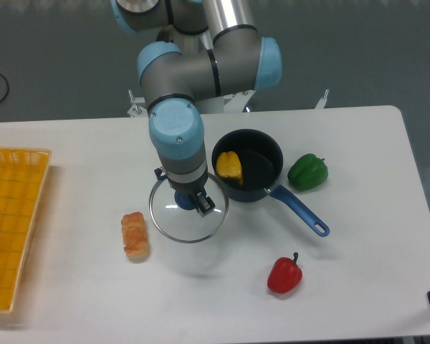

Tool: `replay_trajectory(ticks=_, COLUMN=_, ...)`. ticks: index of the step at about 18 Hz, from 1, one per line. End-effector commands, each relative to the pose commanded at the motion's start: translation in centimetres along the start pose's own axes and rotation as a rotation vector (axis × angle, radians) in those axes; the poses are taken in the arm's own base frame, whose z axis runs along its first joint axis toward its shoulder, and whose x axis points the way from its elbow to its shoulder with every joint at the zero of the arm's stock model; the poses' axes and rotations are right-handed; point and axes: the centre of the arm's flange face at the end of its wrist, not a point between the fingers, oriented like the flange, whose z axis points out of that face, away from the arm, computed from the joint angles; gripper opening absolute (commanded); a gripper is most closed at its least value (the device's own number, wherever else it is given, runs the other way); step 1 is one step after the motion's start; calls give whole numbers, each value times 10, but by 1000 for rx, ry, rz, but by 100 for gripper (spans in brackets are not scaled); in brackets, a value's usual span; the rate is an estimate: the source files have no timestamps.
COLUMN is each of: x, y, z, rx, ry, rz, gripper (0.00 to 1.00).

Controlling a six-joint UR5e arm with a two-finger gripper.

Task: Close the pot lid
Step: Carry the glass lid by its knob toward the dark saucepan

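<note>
From the fixed camera, the lid [188, 213] is held above the white tabletop [358, 143], just left of the pot [248, 165]. The claw [193, 203] hangs straight down over the lid's blue knob; it is clenched on the knob. The pot stands uncovered with a yellow pepper [229, 166] inside, its handle pointing lower right. A green pepper [307, 171] sits beside the pot, a red pepper [284, 275] nearer the front, a bread roll [135, 235] left of the lid, a yellow basket [14, 222] at the far left.
</note>
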Motion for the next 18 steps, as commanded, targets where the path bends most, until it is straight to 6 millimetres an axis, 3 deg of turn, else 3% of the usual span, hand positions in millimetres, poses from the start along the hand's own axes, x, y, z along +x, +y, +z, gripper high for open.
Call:
replay_trajectory(ticks=6, x=0, y=5, z=6, rx=0, ry=8, rz=-6, gripper=49)
replay_trajectory(ticks=9, x=5, y=19, z=2, rx=1, ry=6, rz=38, gripper=49)
replay_trajectory(ticks=15, x=14, y=28, z=21, rx=-17, ry=41, rz=86, gripper=49)
replay_trajectory(ticks=18, x=13, y=34, z=21, rx=-37, ry=37, rz=155, gripper=49)
